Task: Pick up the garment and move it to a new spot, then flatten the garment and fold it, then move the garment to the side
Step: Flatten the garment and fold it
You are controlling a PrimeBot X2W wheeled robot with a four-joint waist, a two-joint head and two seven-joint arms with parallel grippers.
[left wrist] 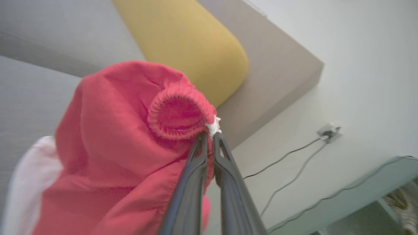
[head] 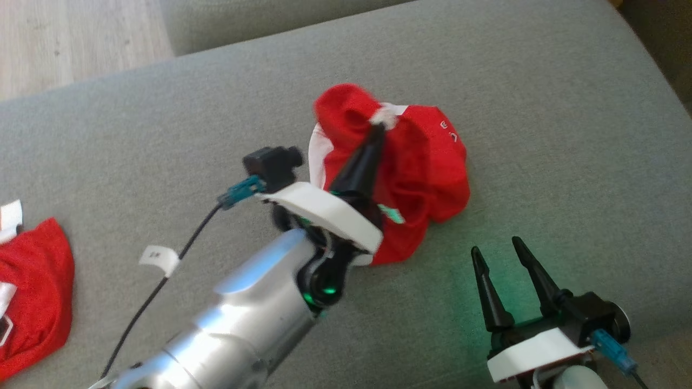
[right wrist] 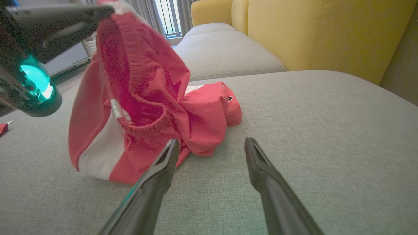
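My left gripper (head: 379, 128) is clamped tight on the garment (head: 427, 162) waistband; right gripper (head: 496, 246) spread wide, empty. I'd lift clear of the sofa (head: 540, 81) before translating, no dragging.

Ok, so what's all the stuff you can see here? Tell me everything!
shorts: one, red with white panels, on the sofa seat, waistband lifted
second garment: one, red and white, far left on the seat
sofa seat: one, grey, under both garments
back cushions: at least two, yellow, behind the seats
floor: pale wood, beyond the sofa
wall socket: one, pale, cables running from it
left gripper: one, dark fingers, shut on the shorts' waistband
right gripper: one, dark fingers, open, beside the shorts
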